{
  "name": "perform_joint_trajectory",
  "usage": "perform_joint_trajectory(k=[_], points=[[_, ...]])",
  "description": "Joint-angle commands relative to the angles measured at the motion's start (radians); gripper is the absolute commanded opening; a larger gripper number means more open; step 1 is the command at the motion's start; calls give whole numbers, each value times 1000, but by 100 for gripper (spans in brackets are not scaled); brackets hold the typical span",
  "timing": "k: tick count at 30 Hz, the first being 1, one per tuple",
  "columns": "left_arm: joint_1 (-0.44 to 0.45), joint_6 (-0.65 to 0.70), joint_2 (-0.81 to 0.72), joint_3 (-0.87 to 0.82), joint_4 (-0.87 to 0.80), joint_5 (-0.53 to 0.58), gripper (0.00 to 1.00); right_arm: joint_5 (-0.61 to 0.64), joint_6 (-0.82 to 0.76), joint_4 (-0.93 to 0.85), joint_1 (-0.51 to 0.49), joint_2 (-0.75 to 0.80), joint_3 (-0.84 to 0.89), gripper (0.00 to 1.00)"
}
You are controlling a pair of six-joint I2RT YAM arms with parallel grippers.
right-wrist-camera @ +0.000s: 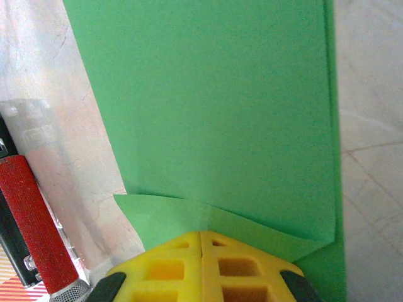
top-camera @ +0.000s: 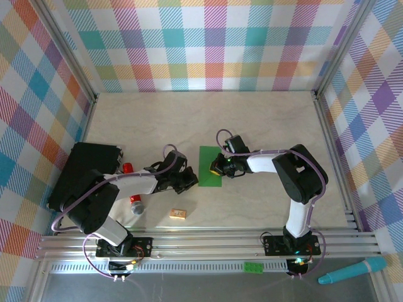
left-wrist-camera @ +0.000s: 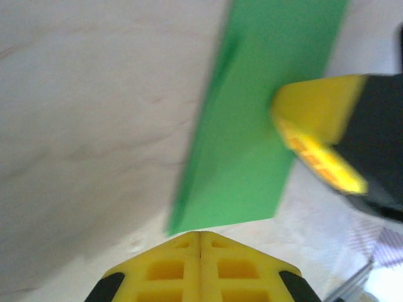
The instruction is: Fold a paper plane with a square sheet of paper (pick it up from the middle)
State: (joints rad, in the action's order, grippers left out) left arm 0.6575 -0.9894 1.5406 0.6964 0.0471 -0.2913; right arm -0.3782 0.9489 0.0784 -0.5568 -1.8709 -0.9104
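The halved square sheet of paper (top-camera: 208, 160) is shown on the tabletop (top-camera: 189, 119) under the closed right jaws, just ahead of the closed left jaws. A corner fold is judged begun; flattening is required next.

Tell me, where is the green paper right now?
In the top view the green paper lies near the middle of the table, between the two arms: the right gripper at its right edge, the left gripper by its near-left corner.
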Motion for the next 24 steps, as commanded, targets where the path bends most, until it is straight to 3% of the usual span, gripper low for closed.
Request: perform_joint_trajectory(k=[1, 15, 24], points=[[-4, 35, 14, 71, -5, -16, 0, 127, -19, -220, 14, -89, 51, 2], [-4, 16, 230, 115, 24, -27, 0, 127, -21, -220, 18, -93, 48, 2], [-5, 65, 122, -49, -97, -16, 0, 145, -41, -243, 24, -94, 47, 2]])
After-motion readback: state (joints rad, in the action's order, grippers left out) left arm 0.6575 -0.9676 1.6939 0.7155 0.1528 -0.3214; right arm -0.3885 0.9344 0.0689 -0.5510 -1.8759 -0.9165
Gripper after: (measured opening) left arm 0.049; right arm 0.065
